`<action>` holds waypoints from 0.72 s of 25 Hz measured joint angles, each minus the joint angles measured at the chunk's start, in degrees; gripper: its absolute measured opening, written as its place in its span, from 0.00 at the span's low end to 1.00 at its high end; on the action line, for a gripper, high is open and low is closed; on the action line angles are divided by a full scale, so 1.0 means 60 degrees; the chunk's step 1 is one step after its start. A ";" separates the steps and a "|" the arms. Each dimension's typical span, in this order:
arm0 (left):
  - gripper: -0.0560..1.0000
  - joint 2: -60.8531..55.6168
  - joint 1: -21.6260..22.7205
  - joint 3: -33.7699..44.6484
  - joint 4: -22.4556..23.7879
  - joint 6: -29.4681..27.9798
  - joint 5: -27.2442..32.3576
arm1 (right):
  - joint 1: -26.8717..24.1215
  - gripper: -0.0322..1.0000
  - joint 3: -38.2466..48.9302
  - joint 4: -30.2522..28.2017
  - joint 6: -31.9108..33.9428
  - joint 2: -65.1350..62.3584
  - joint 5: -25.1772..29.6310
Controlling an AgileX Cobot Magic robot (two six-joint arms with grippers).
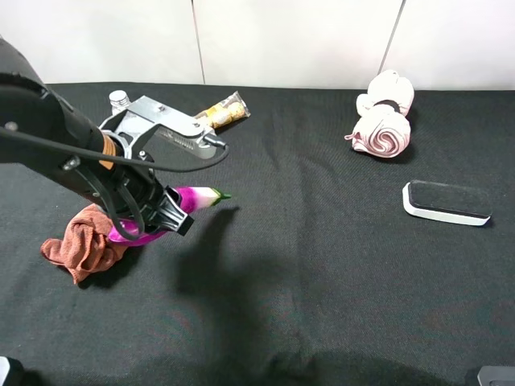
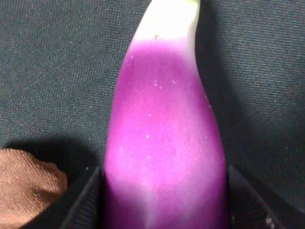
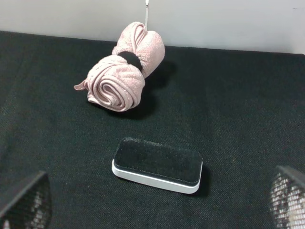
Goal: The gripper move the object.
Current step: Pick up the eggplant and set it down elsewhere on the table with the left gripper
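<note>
- Purple fading to white, the eggplant (image 1: 195,198) sits clamped in my left hand (image 1: 170,217). The jaws stand more than half open, gripping its thick purple part.
- Location: the eggplant is over the left part of the black fabric counter (image 1: 322,265), near a rust-brown cloth (image 1: 80,241). I cannot tell whether its purple end touches the cloth.
- Exterior high view only: this view gives the eggplant's visible length past my hand, with the green stem tip and its shadow on the counter. It also shows a bottle cap (image 1: 119,98) and a wrapped packet (image 1: 224,110) near the back edge of the counter.
- Left wrist view only: the black pads (image 2: 86,205) press against both sides of the purple body at close range. The white end runs out of the frame, so the green tip is cut off. A corner of the cloth shows beside one pad.
- Right wrist view only: my right hand (image 3: 157,202) is spread wide and holds nothing. Ahead of it lies a block (image 3: 157,164) with a black top and a white base. Beyond that is a rolled pink towel (image 3: 121,76) bound by a black band (image 3: 127,57). The eggplant shows only in the other two views.
- Long axis: in the exterior high view it runs from lower left to upper right, slightly tilted.
- Pointing: the white end and green tip point right, toward the middle of the counter. The purple end points back toward the cloth.
</note>
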 joint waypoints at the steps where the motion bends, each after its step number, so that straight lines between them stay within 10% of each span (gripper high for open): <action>1: 0.62 -0.0002 0.0000 0.0082 0.0007 -0.0067 -0.0114 | 0.0000 0.70 0.0000 0.0000 0.0000 0.0000 0.0000; 18: 0.62 -0.0030 0.0000 0.1712 0.0011 -0.1048 -0.1569 | 0.0000 0.70 0.0000 0.0000 0.0000 0.0000 0.0000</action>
